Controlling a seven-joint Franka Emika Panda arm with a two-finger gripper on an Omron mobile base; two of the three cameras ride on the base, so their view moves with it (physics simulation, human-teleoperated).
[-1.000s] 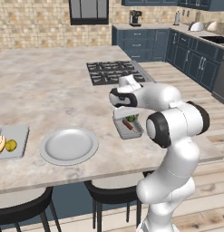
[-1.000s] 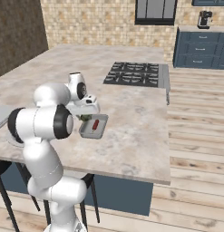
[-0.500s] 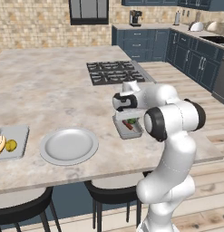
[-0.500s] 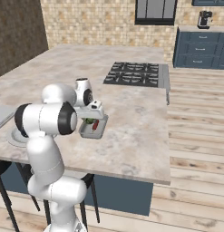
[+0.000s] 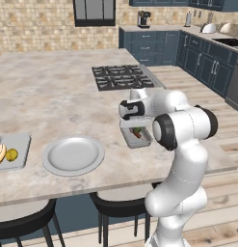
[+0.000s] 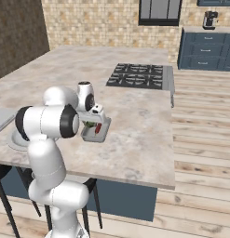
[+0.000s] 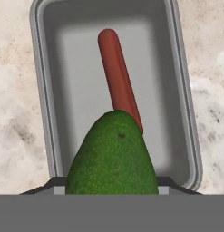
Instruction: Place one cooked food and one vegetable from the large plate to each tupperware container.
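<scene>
The avocado [image 7: 112,154] is clamped in the claw [image 7: 111,188], hanging right over the near tupperware container [image 7: 50,113] by the counter's right edge, where a hot dog [image 7: 117,77] already lies. Looks like the drop-off step, so next is just lower and let go.

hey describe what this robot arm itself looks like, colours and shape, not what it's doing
The arm is glossy white, built of rounded, bulbous links with dark grey to black bands and caps at the joints. The hand is a white block with a black round face. No cables or markings are visible.
</scene>
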